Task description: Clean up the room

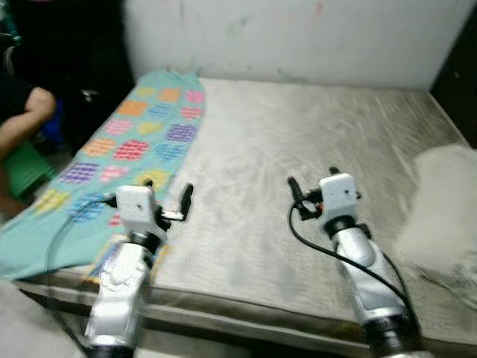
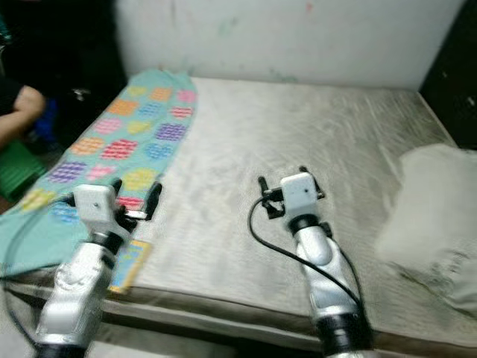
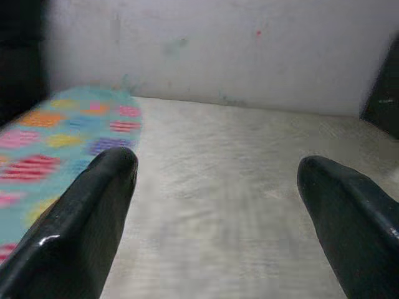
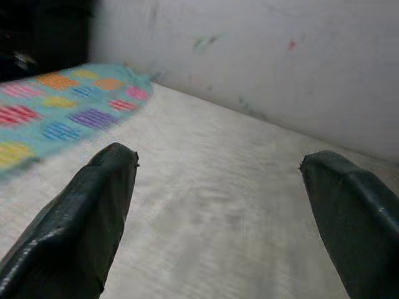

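Observation:
A teal blanket (image 1: 127, 142) with coloured patches lies along the left side of a bare grey mattress (image 1: 298, 127). A crumpled pale cloth or pillow (image 1: 443, 201) sits at the mattress's right edge. My left gripper (image 1: 168, 190) hovers over the near left part of the mattress, right beside the blanket's edge, open and holding nothing. My right gripper (image 1: 313, 181) hovers over the near middle of the mattress, also open and holding nothing. In the wrist views, the left gripper (image 3: 215, 165) and the right gripper (image 4: 218, 159) both point across the mattress toward the wall.
A white wall (image 1: 298, 37) runs behind the bed. At the far left a person's arm (image 1: 26, 112) reaches in above something green (image 1: 26, 168). A small flat colourful item (image 2: 127, 265) lies near the front edge under my left arm.

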Robot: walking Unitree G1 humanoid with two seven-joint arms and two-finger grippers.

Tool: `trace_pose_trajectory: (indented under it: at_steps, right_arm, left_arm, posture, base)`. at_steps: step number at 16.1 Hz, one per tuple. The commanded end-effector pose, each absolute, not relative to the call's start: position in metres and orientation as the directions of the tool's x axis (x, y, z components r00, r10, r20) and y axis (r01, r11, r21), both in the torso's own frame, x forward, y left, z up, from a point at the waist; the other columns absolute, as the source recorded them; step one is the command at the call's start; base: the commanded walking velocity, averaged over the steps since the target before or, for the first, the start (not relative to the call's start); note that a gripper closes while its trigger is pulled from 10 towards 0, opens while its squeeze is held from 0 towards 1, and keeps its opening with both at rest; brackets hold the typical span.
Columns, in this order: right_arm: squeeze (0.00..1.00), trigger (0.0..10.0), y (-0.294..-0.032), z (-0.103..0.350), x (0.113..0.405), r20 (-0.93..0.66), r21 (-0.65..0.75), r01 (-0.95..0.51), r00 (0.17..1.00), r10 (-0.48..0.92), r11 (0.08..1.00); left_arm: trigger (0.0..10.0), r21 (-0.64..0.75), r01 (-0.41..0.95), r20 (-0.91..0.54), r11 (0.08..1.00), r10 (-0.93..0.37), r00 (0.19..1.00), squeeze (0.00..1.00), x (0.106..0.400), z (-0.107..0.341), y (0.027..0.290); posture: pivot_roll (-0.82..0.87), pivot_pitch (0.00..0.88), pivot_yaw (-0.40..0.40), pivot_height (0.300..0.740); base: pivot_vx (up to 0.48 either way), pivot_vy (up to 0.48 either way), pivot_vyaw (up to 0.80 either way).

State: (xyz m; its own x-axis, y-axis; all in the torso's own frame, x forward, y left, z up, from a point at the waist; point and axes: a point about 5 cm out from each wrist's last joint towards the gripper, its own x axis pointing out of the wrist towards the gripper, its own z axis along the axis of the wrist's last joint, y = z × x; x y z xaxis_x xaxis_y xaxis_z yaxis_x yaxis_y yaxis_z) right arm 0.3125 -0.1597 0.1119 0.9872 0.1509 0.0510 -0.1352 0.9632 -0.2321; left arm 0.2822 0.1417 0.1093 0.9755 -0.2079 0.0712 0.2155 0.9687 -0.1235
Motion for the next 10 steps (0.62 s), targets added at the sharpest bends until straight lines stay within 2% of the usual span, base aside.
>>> trace_pose_trajectory:
  at_steps: [1, 10]
  right_arm:
    - [0.00, 10.0, -0.1576, 0.1183, 0.3149, 0.077, -0.220, -0.134, 0.985, 0.154, 0.966]
    - [0.00, 10.0, -0.1588, 0.1181, 0.3161, 0.073, -0.210, -0.133, 0.986, 0.151, 0.969]
  left_arm:
    - [10.0, -0.096, 0.209, 0.085, 0.973, -0.201, 0.976, 0.00, 0.2835, 0.1145, 0.1474]
    - [10.0, -0.092, 0.208, 0.084, 0.974, -0.200, 0.976, 0.00, 0.2837, 0.1146, 0.1476]
  posture:
    - [-0.08, 0.000, 0.034, 0.740]
    - [-0.08, 0.000, 0.034, 0.740]
  base:
    - [0.000, -0.412, 0.00]
    - [0.000, -0.410, 0.00]
